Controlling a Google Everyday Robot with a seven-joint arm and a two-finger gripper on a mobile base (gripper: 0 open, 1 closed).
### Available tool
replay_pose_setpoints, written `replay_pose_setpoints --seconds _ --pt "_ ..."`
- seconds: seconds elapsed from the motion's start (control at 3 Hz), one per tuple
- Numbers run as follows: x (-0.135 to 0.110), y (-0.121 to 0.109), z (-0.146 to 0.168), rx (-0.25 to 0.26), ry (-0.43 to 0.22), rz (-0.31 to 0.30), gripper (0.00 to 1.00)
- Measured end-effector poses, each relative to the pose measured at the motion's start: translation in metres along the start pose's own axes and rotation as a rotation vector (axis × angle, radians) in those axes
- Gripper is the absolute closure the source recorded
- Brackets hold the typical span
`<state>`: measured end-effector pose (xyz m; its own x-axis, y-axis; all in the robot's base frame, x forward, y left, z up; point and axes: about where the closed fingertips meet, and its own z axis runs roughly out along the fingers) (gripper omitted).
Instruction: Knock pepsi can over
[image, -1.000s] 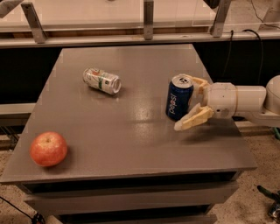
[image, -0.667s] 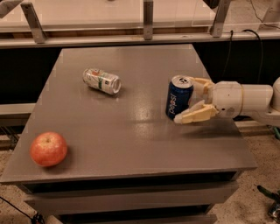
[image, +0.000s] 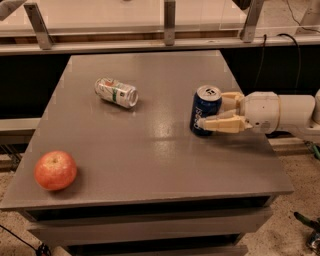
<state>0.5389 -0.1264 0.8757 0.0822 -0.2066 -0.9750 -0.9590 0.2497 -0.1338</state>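
Note:
The pepsi can (image: 204, 106), dark blue with a silver top, stands upright on the grey table (image: 150, 150), right of its middle. My gripper (image: 212, 111) reaches in from the right on a white arm (image: 280, 112). Its cream fingers straddle the can: the near finger (image: 222, 124) lies across the can's lower front, and the far finger (image: 231, 98) sits behind its right side. The fingers are closed in on the can.
A silver-white can with green and red markings (image: 116, 92) lies on its side at the table's back left. A red apple (image: 55, 170) sits near the front left corner. A railing with metal posts (image: 170, 22) runs behind the table.
The near finger has swung up and in against the pepsi can, narrowing the gap between the fingers. The can still stands in the same spot.

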Motion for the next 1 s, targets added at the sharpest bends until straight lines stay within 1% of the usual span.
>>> replay_pose_setpoints --seconds 0.33,0.67,1.0 --pt "-0.002 -0.001 -0.001 -0.001 0.005 0.000 0.88" --pt "-0.017 -0.006 -0.011 -0.032 0.101 -0.038 1.00" --pt "-0.026 -0.012 -0.026 -0.091 0.276 -0.090 1.00"
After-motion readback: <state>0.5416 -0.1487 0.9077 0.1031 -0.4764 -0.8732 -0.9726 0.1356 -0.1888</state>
